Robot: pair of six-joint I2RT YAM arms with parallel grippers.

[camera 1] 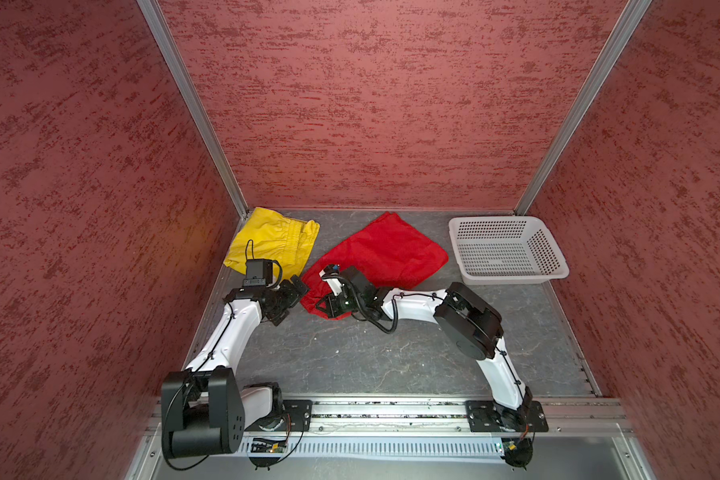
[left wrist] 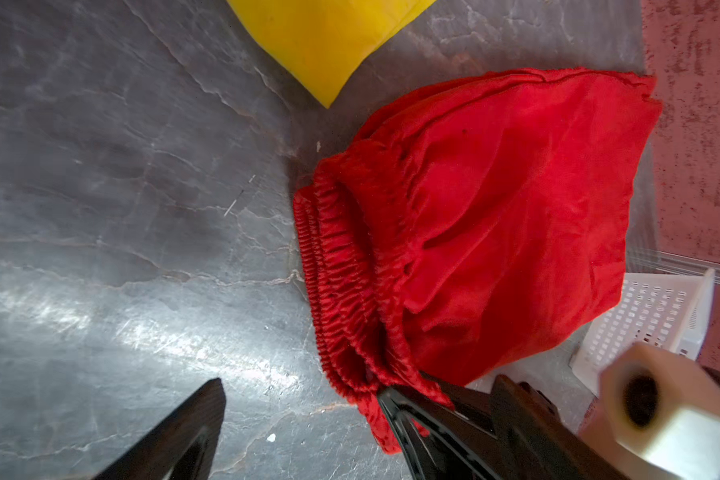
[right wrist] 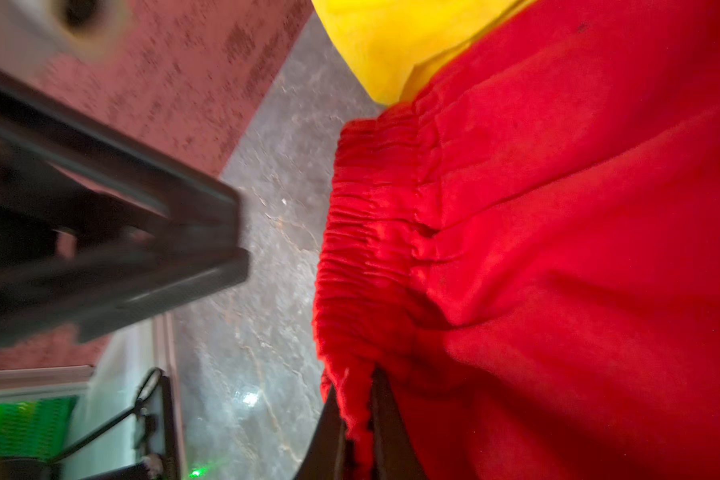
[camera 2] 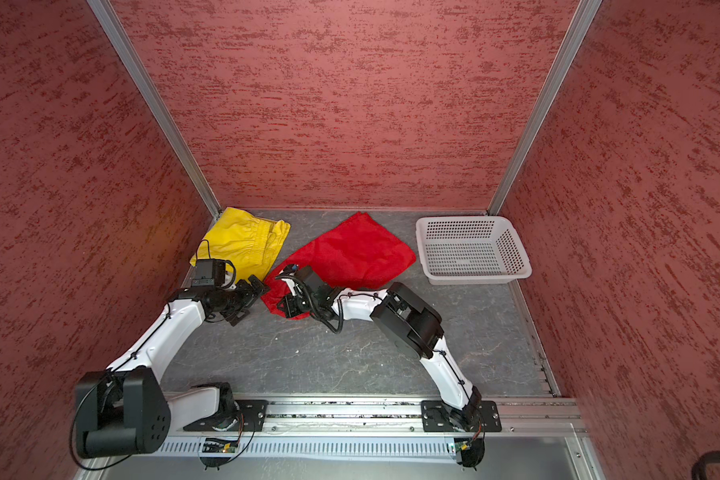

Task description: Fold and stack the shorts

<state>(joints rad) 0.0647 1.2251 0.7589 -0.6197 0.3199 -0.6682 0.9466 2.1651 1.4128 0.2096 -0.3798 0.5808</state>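
- Right jaws were clamped on the gathered waistband [right wrist: 362, 249] of the red shorts [camera 1: 387, 249], at its near end.
- Left jaws stood wide apart with nothing between them, just left of that waistband in both top views.
- Red shorts lay spread on the table [camera 1: 391, 353], mid-back, between the yellow shorts [camera 1: 275, 241] and the white basket [camera 1: 512, 276].
- Yellow shorts sat in the back-left corner, by the wall.
- The 2 pairs were near each other, not touching, not stacked.
- Basket sat back right, apart from the red shorts.
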